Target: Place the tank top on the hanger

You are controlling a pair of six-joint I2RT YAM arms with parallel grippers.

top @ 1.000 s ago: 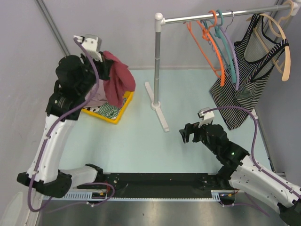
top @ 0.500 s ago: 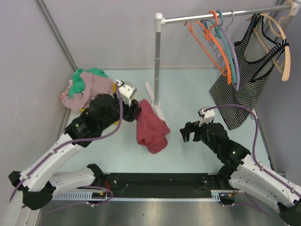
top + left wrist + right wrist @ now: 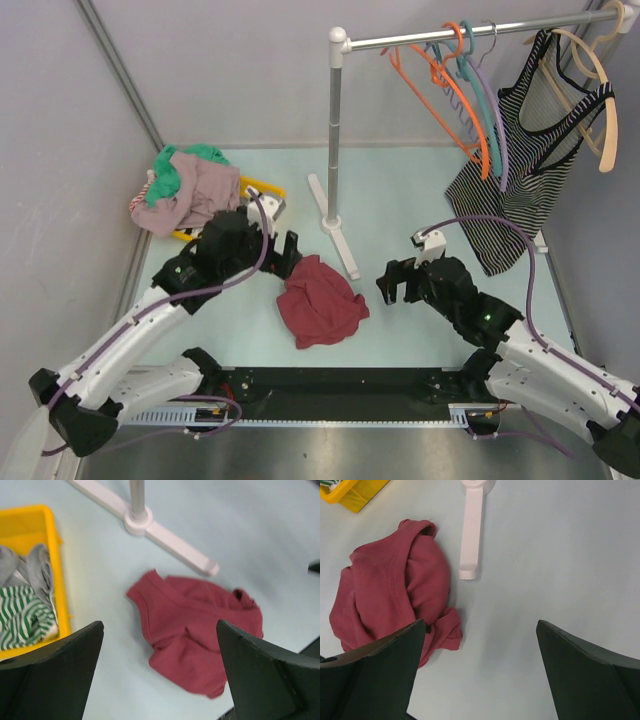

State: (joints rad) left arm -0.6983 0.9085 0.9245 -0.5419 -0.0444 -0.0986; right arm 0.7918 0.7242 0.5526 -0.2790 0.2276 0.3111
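The tank top [image 3: 320, 312] lies crumpled on the table [image 3: 420, 190], just below and in front of my left end effector [image 3: 283, 257] and off to the left of my right end effector [image 3: 396, 283]. It is soft, thin cloth, surely light and limp. It will sag, fold on itself and slide off anything that does not pinch it firmly. There is nothing breakable about it, so I can press down into the heap without worry.

From my left wrist, a hemmed edge [image 3: 148, 598] curves along the side of the heap nearest my left finger. It looks like a neckline or armhole, though I cannot say which. A hem or strap like that is where I would take hold, since a grab at the bunched middle would lift a wad I could not open up.

My left end effector is spread as wide as it goes, touching nothing and holding nothing. My right is spread wide too, and empty, above bare table.

The hanger [image 3: 446, 92] hangs on the rail, far beyond and above my right end effector, well apart from the tank top.
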